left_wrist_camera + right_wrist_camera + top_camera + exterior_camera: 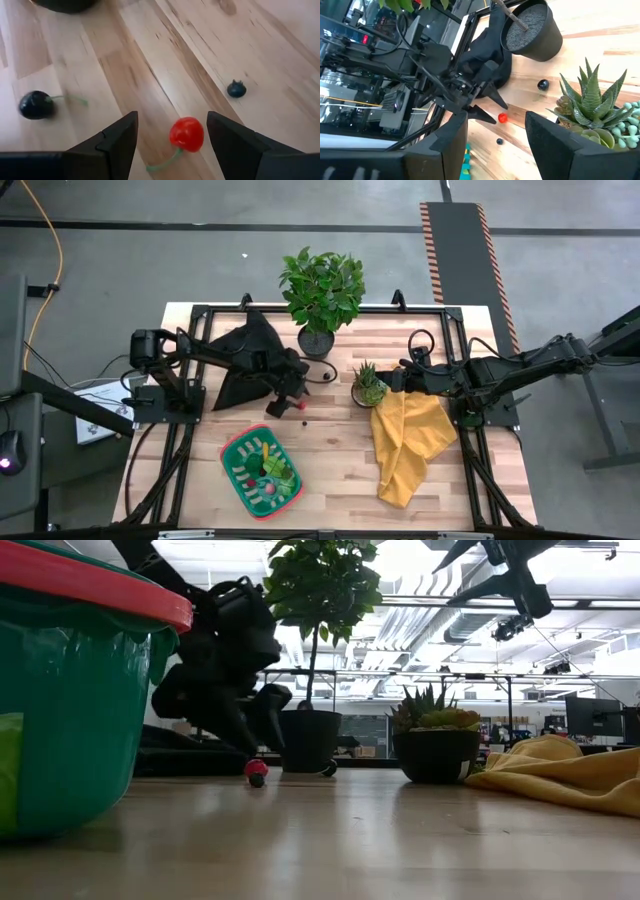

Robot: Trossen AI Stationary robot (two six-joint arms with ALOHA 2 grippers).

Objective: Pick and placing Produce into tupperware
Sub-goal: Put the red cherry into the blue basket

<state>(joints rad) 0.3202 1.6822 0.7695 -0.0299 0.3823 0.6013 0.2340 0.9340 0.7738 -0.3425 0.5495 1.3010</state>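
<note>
A small red cherry [186, 134] with a green stem lies on the wooden table, and my left gripper [171, 117] stands open over it, one finger on either side without touching. The low view shows the cherry [256, 769] on the table under the left gripper [240, 725]. A dark cherry [35, 105] and a dark berry [236, 89] lie nearby. The green tupperware [240, 448] with the red rim sits near the front edge and holds several pieces of produce. My right gripper [392, 380] hovers open beside the small spiky plant [368, 385], with nothing between its fingers.
A large leafy potted plant [322, 290] stands at the far edge, with a black cloth [245, 355] to its left under my left arm. A yellow cloth [410, 445] lies at the right. Bare wood shows between the tupperware and the yellow cloth.
</note>
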